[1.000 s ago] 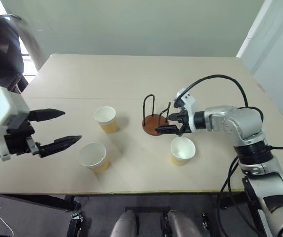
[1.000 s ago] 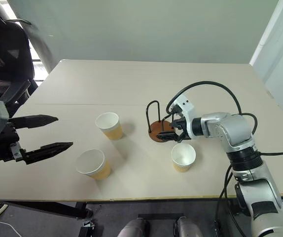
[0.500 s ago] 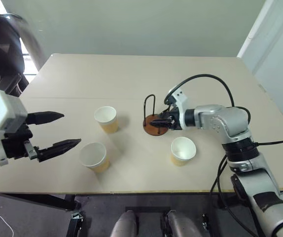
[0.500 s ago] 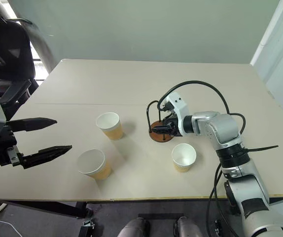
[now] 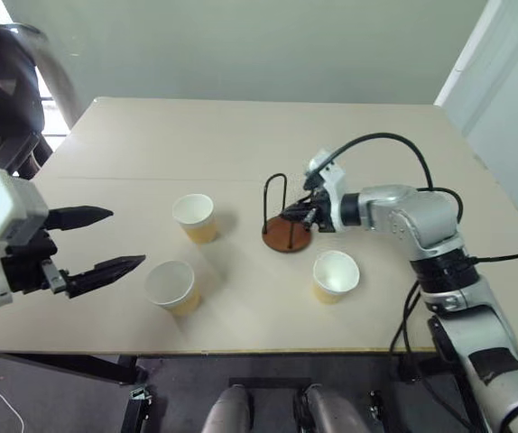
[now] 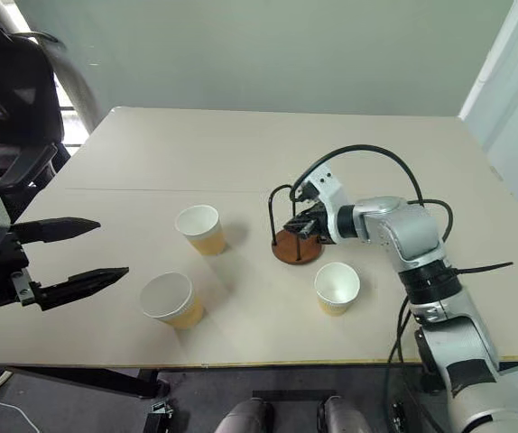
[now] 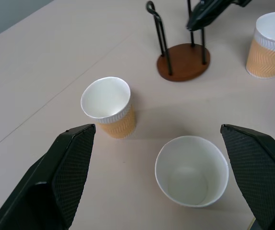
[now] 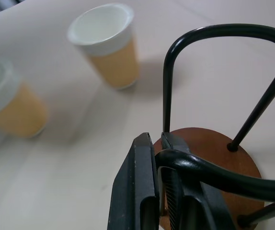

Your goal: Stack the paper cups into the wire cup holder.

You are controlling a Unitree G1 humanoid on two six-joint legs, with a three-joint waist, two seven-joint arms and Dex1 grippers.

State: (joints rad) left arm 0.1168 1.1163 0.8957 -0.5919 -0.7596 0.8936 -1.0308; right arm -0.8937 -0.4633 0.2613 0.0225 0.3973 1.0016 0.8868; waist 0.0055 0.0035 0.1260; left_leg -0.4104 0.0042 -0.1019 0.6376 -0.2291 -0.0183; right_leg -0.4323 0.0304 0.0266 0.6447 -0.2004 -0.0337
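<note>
While the bench (image 5: 241, 135) carries everything, no cup sits in the wire cup holder (image 5: 286, 236) yet, which stands near the middle on its reddish-brown base. Three paper cups stand upright and apart around it: one (image 5: 193, 217) to its left, one (image 5: 171, 286) nearer the front edge, one (image 5: 335, 274) just right of the base. The left gripper (image 5: 106, 242) hovers at the left side with fingers spread wide and holding nothing. The right gripper (image 8: 159, 191) has its fingers pinched on one of the holder's wire loops. The holder looks stiff but light and may tip or slide if pulled. Cups will likely crush easily; take them gently by the ribbed wall below the rim.
</note>
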